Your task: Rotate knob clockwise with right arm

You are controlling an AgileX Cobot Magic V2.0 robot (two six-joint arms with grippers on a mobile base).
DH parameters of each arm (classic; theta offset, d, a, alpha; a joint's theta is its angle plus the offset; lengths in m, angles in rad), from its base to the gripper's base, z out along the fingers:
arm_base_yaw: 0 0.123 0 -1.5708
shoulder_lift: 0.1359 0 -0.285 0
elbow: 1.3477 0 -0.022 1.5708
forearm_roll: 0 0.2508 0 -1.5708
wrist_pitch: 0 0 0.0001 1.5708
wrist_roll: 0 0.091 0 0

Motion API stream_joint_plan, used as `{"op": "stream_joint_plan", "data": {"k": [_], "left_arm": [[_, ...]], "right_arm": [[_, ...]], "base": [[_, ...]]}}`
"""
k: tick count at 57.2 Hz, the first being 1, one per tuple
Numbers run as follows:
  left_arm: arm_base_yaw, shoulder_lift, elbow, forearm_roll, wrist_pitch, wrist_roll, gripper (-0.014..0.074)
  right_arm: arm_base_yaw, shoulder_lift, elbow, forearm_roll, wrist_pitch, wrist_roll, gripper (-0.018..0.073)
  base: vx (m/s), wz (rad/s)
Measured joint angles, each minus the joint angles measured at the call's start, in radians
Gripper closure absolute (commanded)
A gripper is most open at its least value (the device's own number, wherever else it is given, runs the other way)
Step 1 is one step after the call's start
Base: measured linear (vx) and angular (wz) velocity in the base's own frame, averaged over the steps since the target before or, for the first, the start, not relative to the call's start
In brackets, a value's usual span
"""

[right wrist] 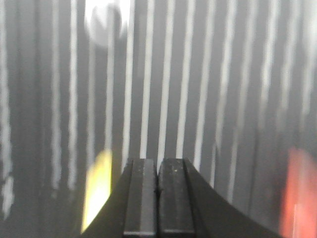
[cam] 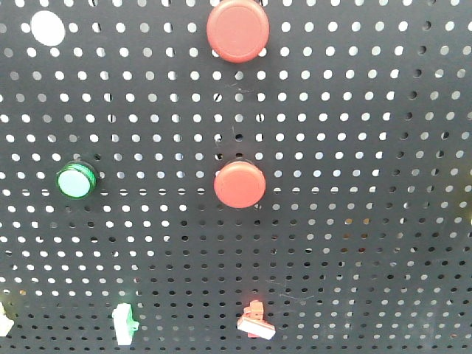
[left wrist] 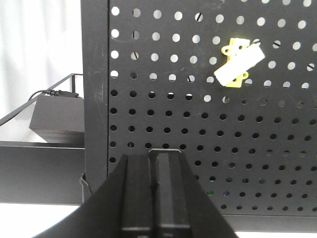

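Note:
The front view shows a black pegboard point(cam: 354, 147) and no gripper. On it are two round red buttons point(cam: 237, 29) point(cam: 240, 184), a green button point(cam: 76, 181), a white disc point(cam: 47, 26), and small white-handled parts on a green base point(cam: 124, 323) and a red base point(cam: 256, 322). I cannot tell which is the knob. My right gripper point(right wrist: 157, 161) is shut and empty; its view is streaked by motion, with a yellow smear point(right wrist: 97, 188), a red smear point(right wrist: 299, 193) and a white blob point(right wrist: 105, 17). My left gripper point(left wrist: 150, 154) is shut and empty, close to the board.
In the left wrist view a white handle on a yellow base point(left wrist: 238, 62) sits upper right on the pegboard point(left wrist: 277, 148). The board's black frame post point(left wrist: 96, 89) stands at left, with a dark box point(left wrist: 57, 116) and cable beyond it on a black-railed surface.

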Motion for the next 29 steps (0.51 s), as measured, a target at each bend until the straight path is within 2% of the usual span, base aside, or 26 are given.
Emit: {"op": "stream_joint_plan", "data": {"k": [8, 20, 29], "left_arm": [[0.000, 0.000, 0.000, 0.000, 0.000, 0.000, 0.0603], [0.000, 0.000, 0.000, 0.000, 0.000, 0.000, 0.0603], [0.000, 0.000, 0.000, 0.000, 0.000, 0.000, 0.0603]], "right_arm": [[0.000, 0.115, -0.205, 0.010, 0.056, 0.000, 0.0568], [0.010, 0.162, -0.274, 0.034, 0.056, 0.000, 0.0568], [0.128, 0.189, -0.274, -0.007, 0.073, -0.055, 0.0568]], "base": [[0.00, 0.00], [0.00, 0.00], [0.00, 0.00]]}}
